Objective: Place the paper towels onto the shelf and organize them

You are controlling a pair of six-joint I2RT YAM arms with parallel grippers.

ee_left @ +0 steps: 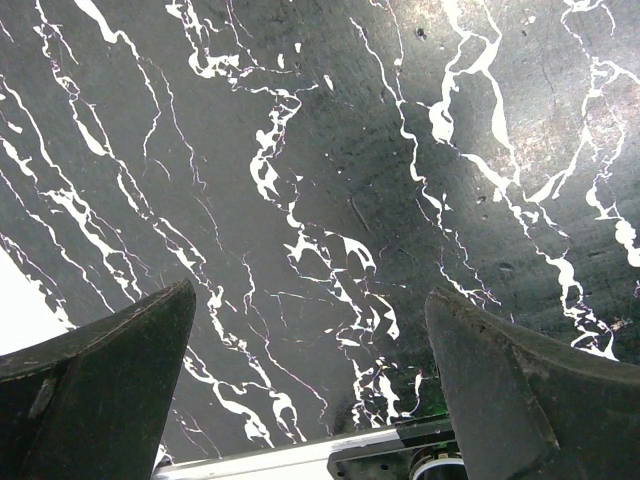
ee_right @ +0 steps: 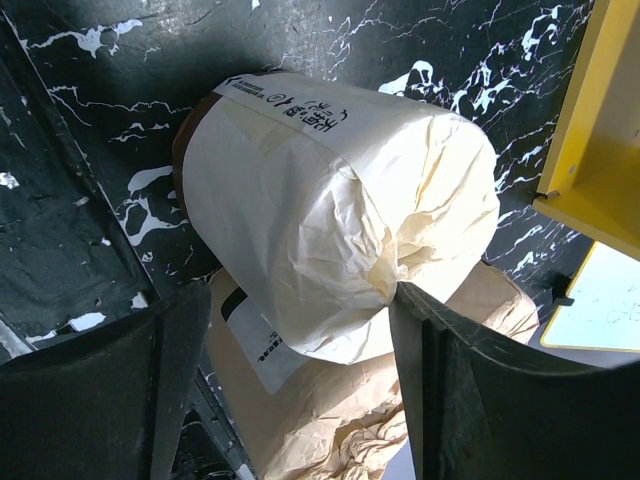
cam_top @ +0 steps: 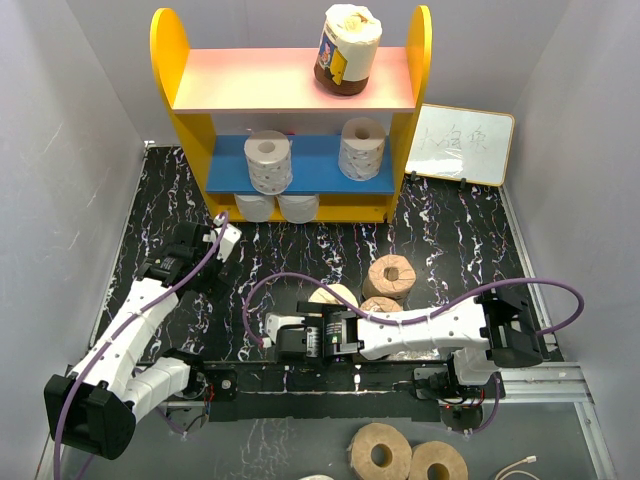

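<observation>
The shelf (cam_top: 190, 95) stands at the back. One tan wrapped roll (cam_top: 347, 48) stands on its pink upper board. Two white rolls (cam_top: 268, 160) (cam_top: 362, 148) stand on the blue board, and two more white rolls (cam_top: 277, 207) sit under it. Three tan rolls (cam_top: 390, 275) stand clustered mid-table. My right gripper (cam_top: 330, 312) (ee_right: 295, 295) is open around the nearest tan roll (ee_right: 330, 200), which stands upright. The right finger (ee_right: 440, 360) touches its crumpled end and the left finger stands apart. Another tan roll (ee_right: 350, 420) stands beside it. My left gripper (cam_top: 225, 235) (ee_left: 310, 300) is open and empty over the dark marbled table.
A small whiteboard (cam_top: 462, 143) with writing leans at the shelf's right, and the shelf's yellow side panel (ee_right: 590, 120) shows in the right wrist view. Two more tan rolls (cam_top: 408, 458) lie in front of the arms' base rail. Grey walls close in both sides.
</observation>
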